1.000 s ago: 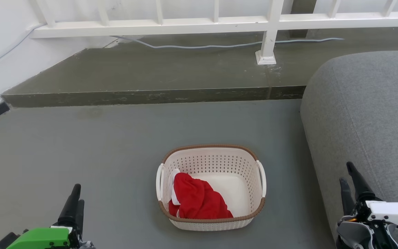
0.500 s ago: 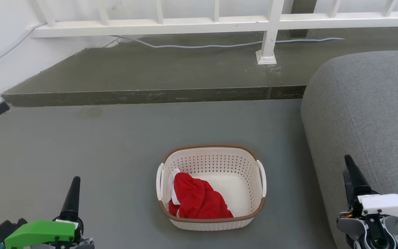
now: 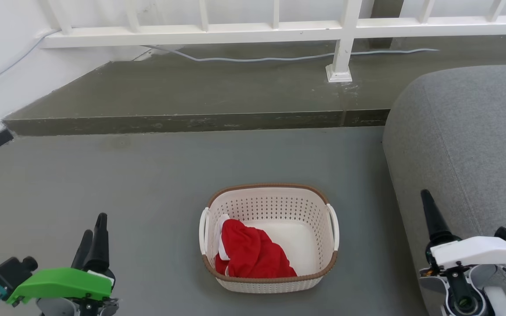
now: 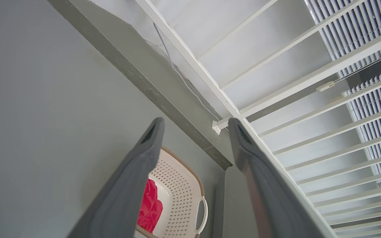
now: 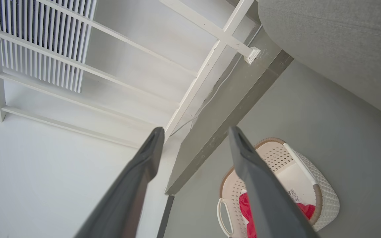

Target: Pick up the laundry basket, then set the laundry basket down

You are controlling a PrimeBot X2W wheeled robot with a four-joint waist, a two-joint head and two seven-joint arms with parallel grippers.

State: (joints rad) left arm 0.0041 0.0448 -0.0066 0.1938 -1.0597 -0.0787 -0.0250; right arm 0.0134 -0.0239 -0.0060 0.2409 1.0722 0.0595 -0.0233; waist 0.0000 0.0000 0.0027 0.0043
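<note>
Over the last second both arms have rolled and crept forward. The left gripper (image 3: 95, 226) and right gripper (image 3: 426, 200), jaws spread on each, flank the cream-white perforated plastic laundry basket (image 3: 270, 205) with its brown woven-look rim but remain well apart from it. The approach looks barely begun. The basket sits unmoved on the grey floor (image 3: 147, 184), near the grey fabric sofa (image 3: 468, 145). A white railing (image 3: 279, 28) stands beyond.
</note>
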